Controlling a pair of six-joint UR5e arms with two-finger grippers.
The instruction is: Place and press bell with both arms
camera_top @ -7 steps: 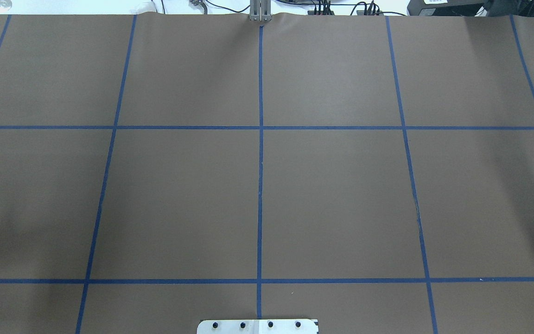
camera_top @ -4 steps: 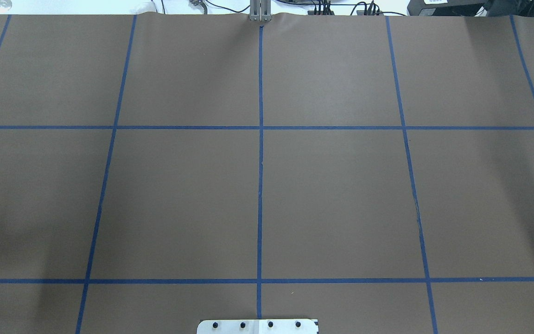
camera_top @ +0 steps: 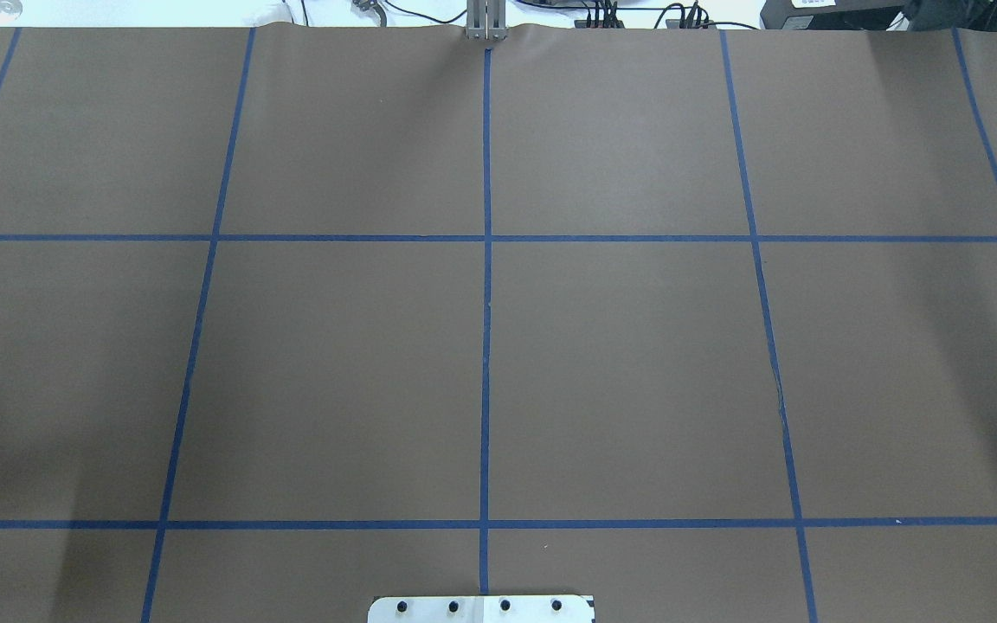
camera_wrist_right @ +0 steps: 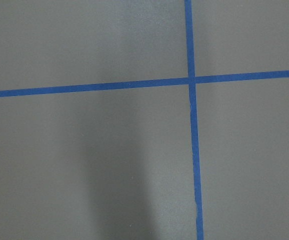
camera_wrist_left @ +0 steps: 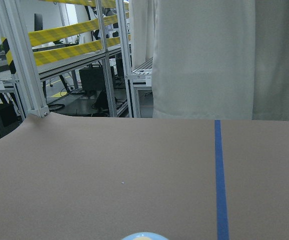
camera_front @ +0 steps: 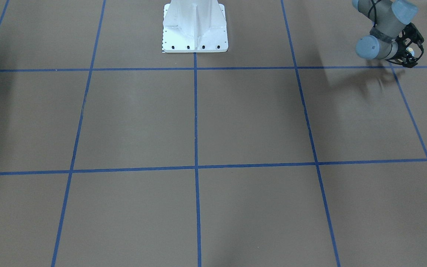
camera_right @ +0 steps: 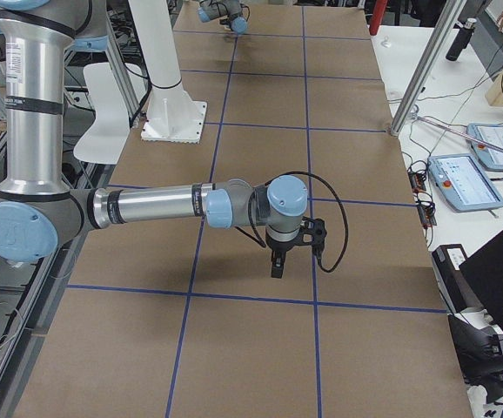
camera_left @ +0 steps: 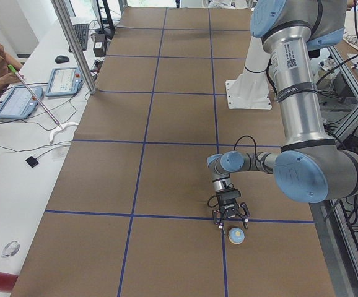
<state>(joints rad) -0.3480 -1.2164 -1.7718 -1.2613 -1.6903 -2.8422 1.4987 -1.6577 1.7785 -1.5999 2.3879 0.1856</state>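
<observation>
Though cannot tell state of right claw (camera_right: 276,268), see left claw (camera_left: 231,223) released, poised just beside upright bell (camera_left: 236,235) on table (camera_left: 166,179).

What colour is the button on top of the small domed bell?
Cream, atop the light-blue domed bell; the exterior left view shows it best.

Brown tabletop (camera_top: 334,363) (blue tape grid (camera_top: 486,346)), white side bench (camera_left: 18,154), pale curtains (camera_wrist_left: 209,55)
</observation>
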